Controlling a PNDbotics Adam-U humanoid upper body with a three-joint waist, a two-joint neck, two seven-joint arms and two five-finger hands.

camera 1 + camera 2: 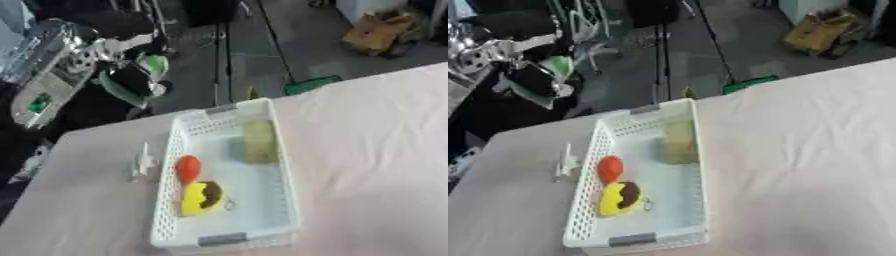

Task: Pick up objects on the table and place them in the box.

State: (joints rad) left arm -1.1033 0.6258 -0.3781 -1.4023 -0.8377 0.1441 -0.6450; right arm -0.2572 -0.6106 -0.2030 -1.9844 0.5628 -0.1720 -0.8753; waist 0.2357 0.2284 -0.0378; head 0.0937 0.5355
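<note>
1. We judge the job nearly done: the pink-clothed table (367, 150) carries the white perforated box (284, 200), and only one small pale thing (143, 162) is left outside it, standing just beside the box's left wall.
2. Our left hand (131, 80) hangs raised at the upper left, beyond the table's far edge. It seems wrapped round something green and white, but we cannot tell for sure. The right hand shows in neither view.
3. The box lies below and right of that hand. It holds, largest first, a tan block (259, 141) at the far end, a yellow-and-brown toy (201, 197), and a red piece (187, 168) against the left wall.
</note>
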